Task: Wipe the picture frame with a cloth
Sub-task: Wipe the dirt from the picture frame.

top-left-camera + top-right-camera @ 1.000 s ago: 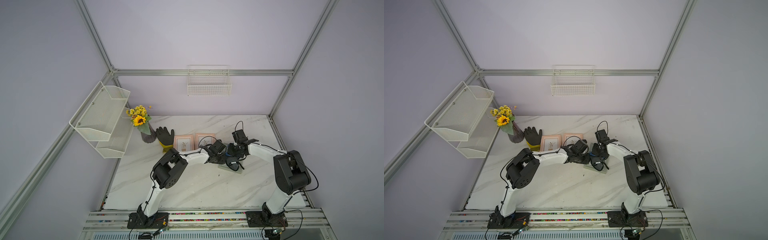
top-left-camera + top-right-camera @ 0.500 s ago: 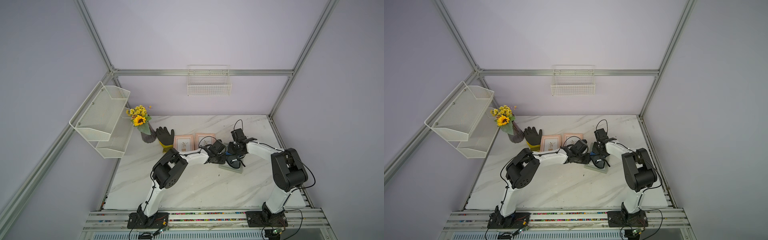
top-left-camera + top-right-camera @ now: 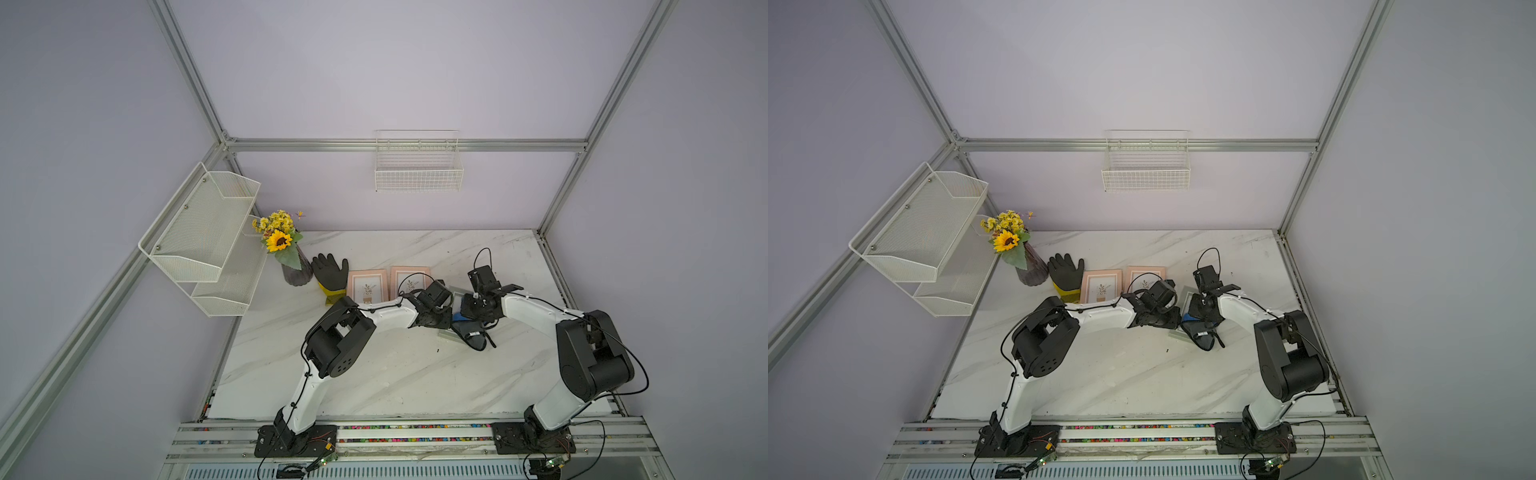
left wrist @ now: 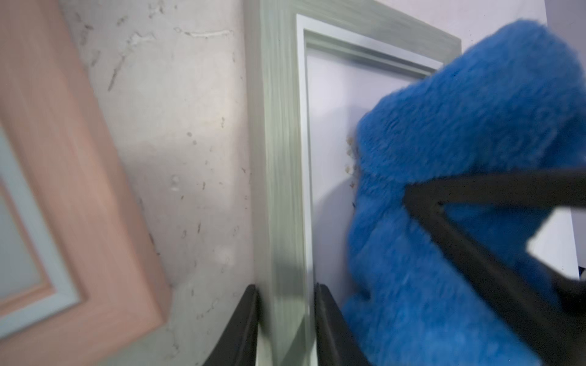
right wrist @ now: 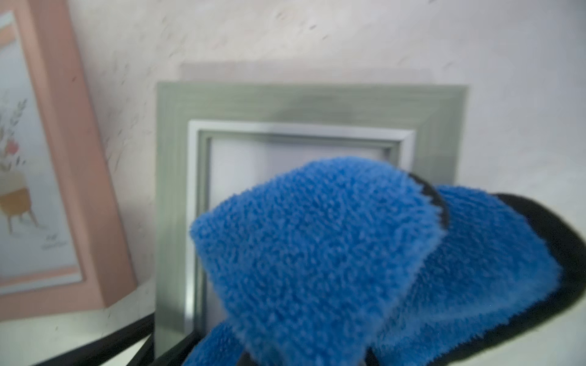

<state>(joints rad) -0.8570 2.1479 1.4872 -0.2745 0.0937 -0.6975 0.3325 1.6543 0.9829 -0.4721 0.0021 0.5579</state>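
Note:
A grey-green picture frame (image 4: pixel 279 158) lies flat on the marble table (image 3: pixel 374 374). My left gripper (image 4: pixel 287 291) is shut on the frame's side rail, one finger on each side of it. The blue cloth (image 5: pixel 317 247), dark edged, is bunched on the frame's glass and covers most of it. My right gripper (image 3: pixel 469 316) is shut on the cloth; its fingertips are hidden under the pile. In both top views the two grippers meet over the frame (image 3: pixel 1187 297), and the cloth's dark reverse (image 3: pixel 1202 336) hangs toward the table front.
Two pink frames (image 3: pixel 367 286) (image 3: pixel 409 279) lie just left of the grey-green one. A black-and-yellow glove (image 3: pixel 330 274) and a vase of sunflowers (image 3: pixel 296 270) sit further left. A wire shelf (image 3: pixel 208 237) hangs on the left wall, a wire basket (image 3: pixel 417 166) on the back wall.
The right gripper slid the cloth slightly left across the frame, then back right and toward the table front. The left gripper stayed still on the frame.

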